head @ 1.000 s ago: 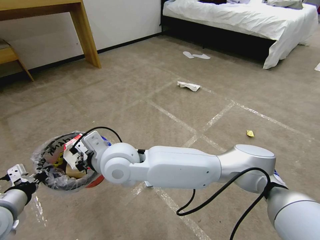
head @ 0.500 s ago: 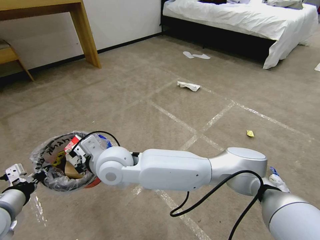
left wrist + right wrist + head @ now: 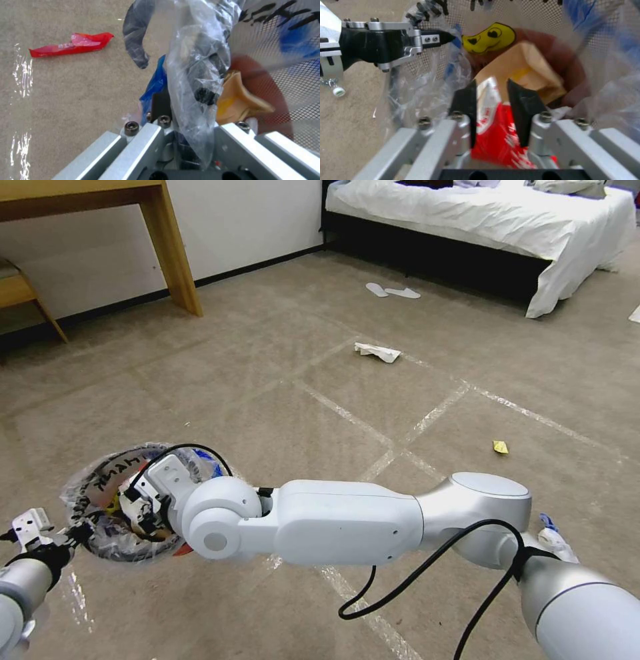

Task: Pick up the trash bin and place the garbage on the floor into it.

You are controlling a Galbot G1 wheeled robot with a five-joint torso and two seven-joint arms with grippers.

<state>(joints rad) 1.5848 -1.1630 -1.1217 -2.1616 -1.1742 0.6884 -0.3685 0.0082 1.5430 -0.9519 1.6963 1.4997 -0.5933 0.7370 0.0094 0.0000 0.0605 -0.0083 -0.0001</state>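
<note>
The trash bin (image 3: 100,480), pale mesh with a clear printed bag, hangs at lower left with my left gripper (image 3: 75,531) shut on its rim (image 3: 196,75). My right gripper (image 3: 135,507) reaches down inside the bin, opening around a red and white wrapper (image 3: 490,112). A brown paper bag (image 3: 526,67) lies in the bin under the bag's yellow face (image 3: 488,37). The left gripper (image 3: 448,37) shows clamped on the rim in the right wrist view. Garbage on the floor (image 3: 280,347): a white tissue (image 3: 378,352), a yellow scrap (image 3: 500,447), a red wrapper (image 3: 71,45).
A wooden table leg (image 3: 175,253) stands at the back left and a bed (image 3: 480,220) with white sheets at the back right. Two white slippers (image 3: 393,292) lie before the bed. A blue and white piece (image 3: 550,530) lies by my right elbow. Tape lines (image 3: 413,430) cross the carpet.
My right gripper has sunk down and left into the bin with the red and white wrapper. The left gripper and the bin have stayed put.
</note>
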